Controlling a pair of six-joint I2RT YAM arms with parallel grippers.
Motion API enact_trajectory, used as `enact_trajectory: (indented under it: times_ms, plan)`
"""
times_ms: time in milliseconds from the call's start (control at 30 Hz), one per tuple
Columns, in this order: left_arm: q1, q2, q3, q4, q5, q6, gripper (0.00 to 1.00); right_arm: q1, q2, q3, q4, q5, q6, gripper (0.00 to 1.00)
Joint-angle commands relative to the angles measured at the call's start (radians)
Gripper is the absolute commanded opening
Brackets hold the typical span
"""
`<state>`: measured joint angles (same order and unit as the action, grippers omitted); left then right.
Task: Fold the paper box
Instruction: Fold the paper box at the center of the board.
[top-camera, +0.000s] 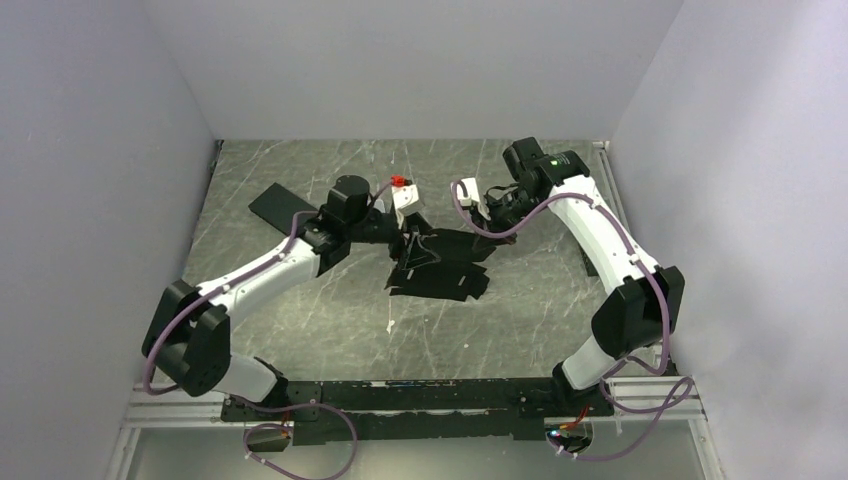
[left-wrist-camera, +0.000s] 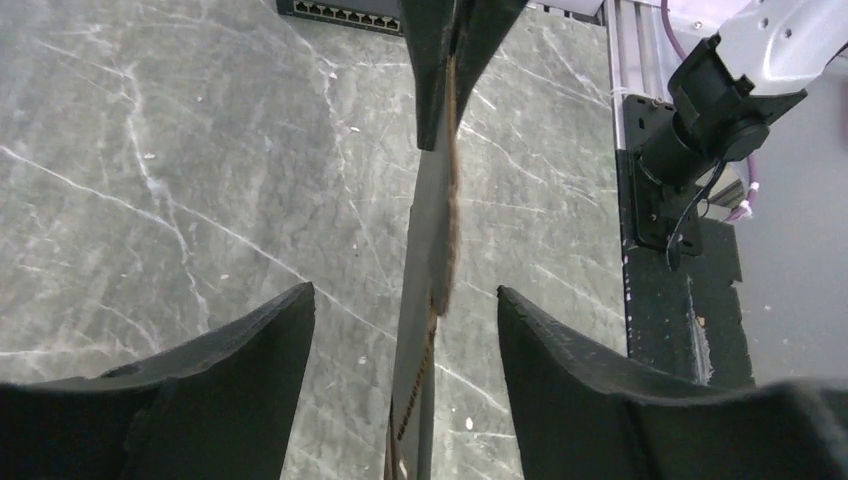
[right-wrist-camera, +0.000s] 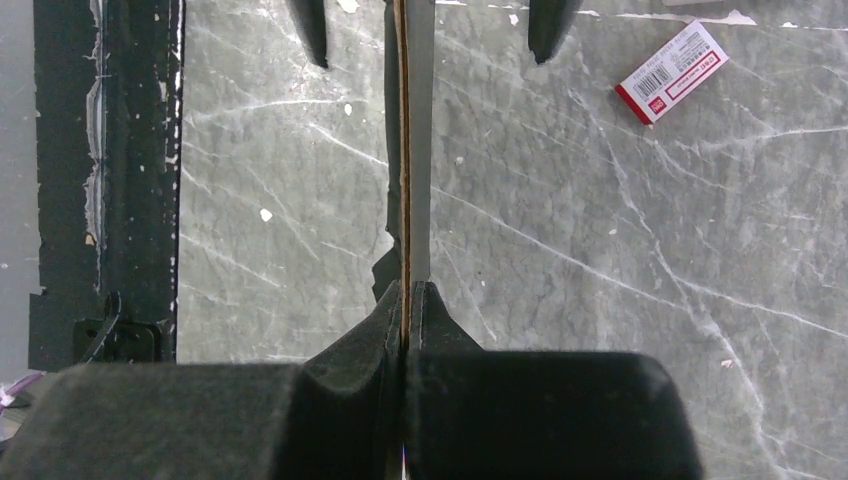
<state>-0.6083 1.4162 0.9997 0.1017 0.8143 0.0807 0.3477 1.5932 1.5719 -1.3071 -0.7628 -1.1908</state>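
The paper box (top-camera: 440, 268) is matte black cardboard, held up in the air above the table's centre, with one panel raised. My right gripper (right-wrist-camera: 407, 285) is shut on the edge of that raised panel (right-wrist-camera: 420, 150); in the top view it (top-camera: 480, 220) is at the box's back right. My left gripper (left-wrist-camera: 405, 290) is open. The panel (left-wrist-camera: 432, 230) stands edge-on between its fingers (left-wrist-camera: 250, 360) and touches neither. In the top view it (top-camera: 408, 238) is at the box's back left.
A plain black slab (top-camera: 282, 205) lies at the back left. A small white and red labelled block (right-wrist-camera: 672, 72) lies on the marble beyond the box. The black base rail (top-camera: 420, 400) runs along the near edge. Walls close in the table on three sides.
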Motion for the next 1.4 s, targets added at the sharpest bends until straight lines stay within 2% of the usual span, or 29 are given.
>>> enact_trajectory:
  times_ms: [0,100,167,200,267,400,433,500,533,600,667,767,900,1000,1133,1233,1300,1367]
  plan:
    - [-0.021,0.042,0.065,0.079,0.022,-0.028,0.56,0.005,-0.005,0.031,-0.018,-0.014,-0.016,0.0]
    - [-0.025,0.077,0.087,0.06,0.002,-0.061,0.01,0.004,-0.003,0.029,0.005,-0.024,0.021,0.0]
    - [-0.023,0.071,0.071,0.057,-0.057,-0.092,0.0,-0.01,-0.01,0.023,0.042,-0.039,0.076,0.18]
    - [-0.021,0.051,0.04,0.091,-0.099,-0.126,0.0,-0.029,-0.02,0.019,0.065,-0.058,0.11,0.35]
    - [-0.017,-0.012,-0.061,0.214,-0.211,-0.184,0.0,-0.098,-0.048,0.006,0.116,-0.123,0.179,0.56]
    - [-0.014,-0.176,-0.291,0.487,-0.461,-0.339,0.0,-0.309,-0.157,-0.099,0.299,-0.344,0.346,0.81]
    - [-0.015,-0.212,-0.338,0.55,-0.512,-0.377,0.0,-0.337,-0.192,-0.167,0.394,-0.391,0.431,0.87]
    - [-0.017,-0.261,-0.422,0.697,-0.597,-0.453,0.0,-0.396,-0.267,-0.352,0.7,-0.485,0.669,0.98]
    - [-0.019,-0.274,-0.458,0.765,-0.637,-0.493,0.0,-0.402,-0.305,-0.47,0.896,-0.508,0.894,0.99]
    - [-0.023,-0.279,-0.495,0.866,-0.689,-0.543,0.0,-0.406,-0.355,-0.708,1.409,-0.528,1.23,1.0]
    - [-0.026,-0.267,-0.491,0.912,-0.707,-0.578,0.0,-0.406,-0.356,-0.802,1.634,-0.501,1.424,1.0]
    - [-0.036,-0.244,-0.473,0.952,-0.729,-0.611,0.0,-0.402,-0.307,-0.83,1.732,-0.444,1.547,1.0]
    - [-0.047,-0.198,-0.454,1.047,-0.75,-0.637,0.0,-0.391,-0.268,-0.912,1.918,-0.302,1.801,0.99]
    - [-0.054,-0.159,-0.434,1.089,-0.751,-0.656,0.0,-0.355,-0.251,-0.961,2.119,-0.289,1.954,0.99]
    - [-0.066,-0.102,-0.412,1.157,-0.75,-0.686,0.0,-0.277,-0.221,-0.96,2.183,-0.262,2.035,0.99]
    - [-0.074,-0.079,-0.397,1.18,-0.748,-0.702,0.0,-0.271,-0.178,-0.977,2.327,-0.25,2.162,0.99]
    - [-0.08,-0.068,-0.386,1.184,-0.743,-0.706,0.0,-0.272,-0.167,-0.987,2.409,-0.241,2.23,0.96]
    - [-0.084,-0.06,-0.381,1.181,-0.743,-0.708,0.0,-0.272,-0.166,-0.999,2.478,-0.234,2.278,0.88]
